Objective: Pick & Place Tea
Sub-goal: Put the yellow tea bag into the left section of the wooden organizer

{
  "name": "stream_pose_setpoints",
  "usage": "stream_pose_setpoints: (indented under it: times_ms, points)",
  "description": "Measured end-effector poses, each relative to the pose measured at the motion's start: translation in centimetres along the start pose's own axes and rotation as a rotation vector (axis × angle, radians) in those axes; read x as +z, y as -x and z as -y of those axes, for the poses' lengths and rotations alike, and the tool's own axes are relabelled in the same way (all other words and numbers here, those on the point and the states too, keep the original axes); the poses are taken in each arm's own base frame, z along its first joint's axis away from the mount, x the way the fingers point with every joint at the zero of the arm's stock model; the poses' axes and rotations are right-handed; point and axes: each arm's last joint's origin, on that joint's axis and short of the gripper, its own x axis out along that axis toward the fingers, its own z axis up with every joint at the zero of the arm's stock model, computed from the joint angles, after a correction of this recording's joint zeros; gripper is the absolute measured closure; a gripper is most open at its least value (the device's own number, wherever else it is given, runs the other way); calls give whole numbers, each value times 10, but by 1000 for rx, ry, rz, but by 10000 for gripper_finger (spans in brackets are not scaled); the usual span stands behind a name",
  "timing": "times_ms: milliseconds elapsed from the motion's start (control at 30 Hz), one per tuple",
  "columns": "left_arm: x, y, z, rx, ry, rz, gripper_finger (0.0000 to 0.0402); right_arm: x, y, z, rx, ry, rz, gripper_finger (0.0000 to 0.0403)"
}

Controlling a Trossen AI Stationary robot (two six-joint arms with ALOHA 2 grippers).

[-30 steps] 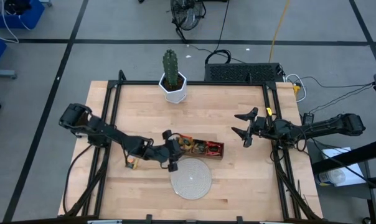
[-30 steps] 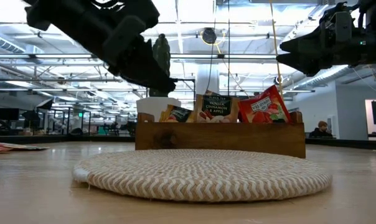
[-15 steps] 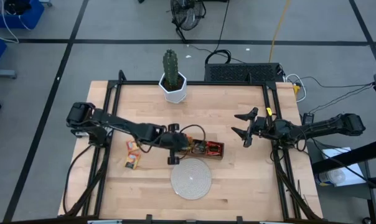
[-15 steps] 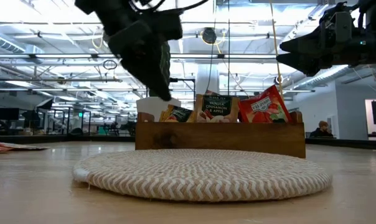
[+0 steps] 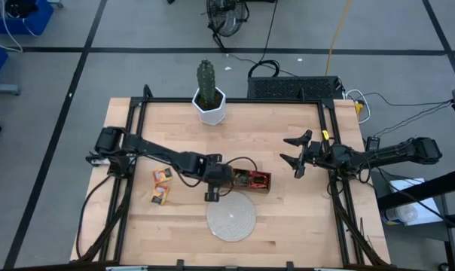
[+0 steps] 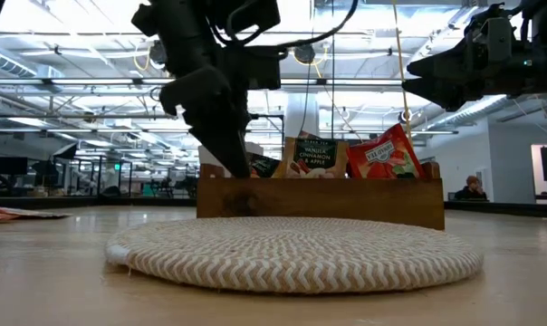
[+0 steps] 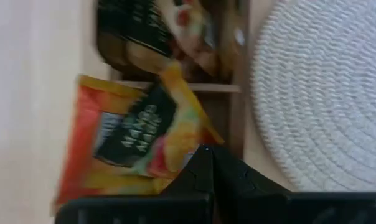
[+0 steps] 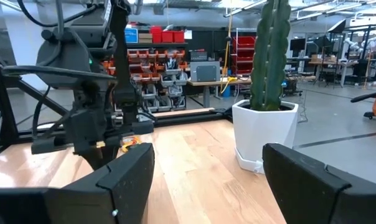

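Pale wooden planks make up the bench (image 5: pixel 288 211) I work at, framed by dark rails, with grey floor around it and a wide hall of ceiling lights and shelving beyond in the low view. My left gripper (image 5: pixel 212 194) has its jaws pressed together at the left end of the brown wooden tray (image 5: pixel 242 181), just above the round woven disc (image 5: pixel 231 217); in the left wrist view the closed tips meet at the lower edge of an orange-yellow sachet (image 7: pixel 132 140) that stands in that end compartment, though I cannot tell for sure whether the wrapper is pinched between them or only touched. Next to it in the tray sits a dark-labelled sachet (image 6: pixel 315 156) in the middle compartment, and a red sachet (image 6: pixel 386 156) leans at the right end, all three upright and poking above the tray wall in the low view. Two more sachets (image 5: pixel 161 186) lie flat on the bench to the left of the tray, near my left forearm, well apart from the disc. A cactus in a white pot (image 5: pixel 209 96) stands at the far edge of the bench. My right gripper (image 5: pixel 294 150) hangs over the right side of the bench with its jaws spread wide, holding nothing, well apart from the tray.
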Motion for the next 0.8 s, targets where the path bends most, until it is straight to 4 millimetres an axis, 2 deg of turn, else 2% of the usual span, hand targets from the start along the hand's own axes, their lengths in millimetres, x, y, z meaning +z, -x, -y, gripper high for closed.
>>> stream_pose_setpoints:
  times_ms: [433,567,800]
  points:
    - [-1,-3,-4,-11,36,-16,401,0,0,0,0,0,-1,122]
    - [-4,-10,-7,-12,55,-46,401,0,0,0,0,0,-1,120]
    - [-10,-35,-4,-60,59,-103,401,0,0,0,0,0,-1,120]
